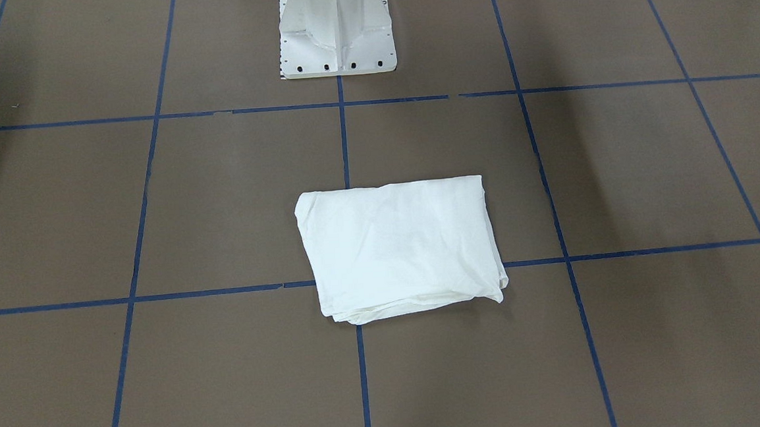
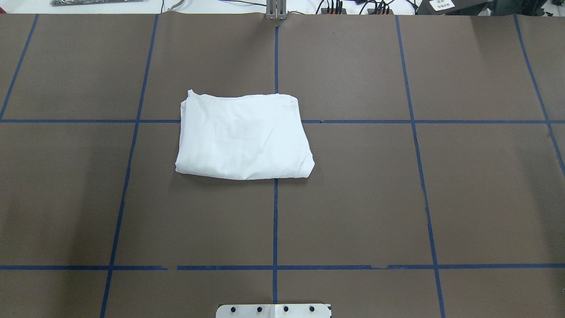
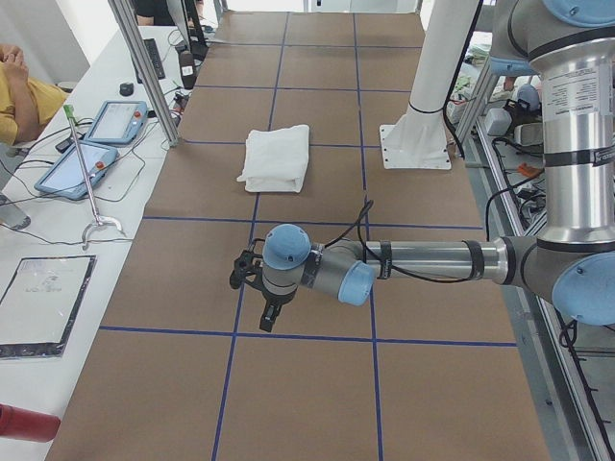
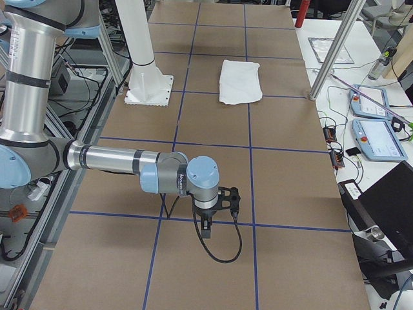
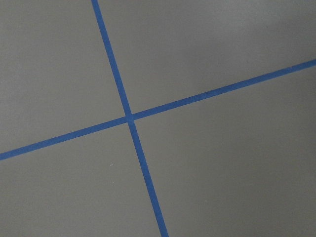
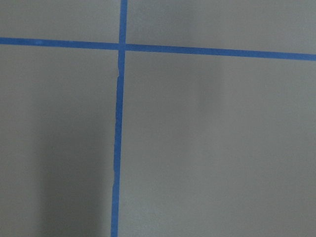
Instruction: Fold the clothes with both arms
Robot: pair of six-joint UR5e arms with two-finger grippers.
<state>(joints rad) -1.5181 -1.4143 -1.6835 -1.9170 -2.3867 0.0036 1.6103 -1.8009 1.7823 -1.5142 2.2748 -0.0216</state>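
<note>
The white T-shirt (image 1: 398, 245) lies folded into a flat rectangle near the middle of the brown table; it also shows in the overhead view (image 2: 242, 137) and both side views (image 3: 277, 157) (image 4: 240, 81). Its text, collar and label are hidden. My left gripper (image 3: 266, 315) hangs over bare table far from the shirt, toward the table's left end. My right gripper (image 4: 205, 227) hangs over bare table toward the right end. I cannot tell whether either is open or shut. Both wrist views show only table and blue tape lines.
The white pedestal base (image 1: 336, 31) stands at the robot's side of the table. Blue tape lines (image 2: 275, 221) grid the table. Beyond the far edge are metal posts (image 3: 144, 67), tablets (image 3: 115, 120) (image 4: 371, 100) and a seated person (image 3: 19, 91).
</note>
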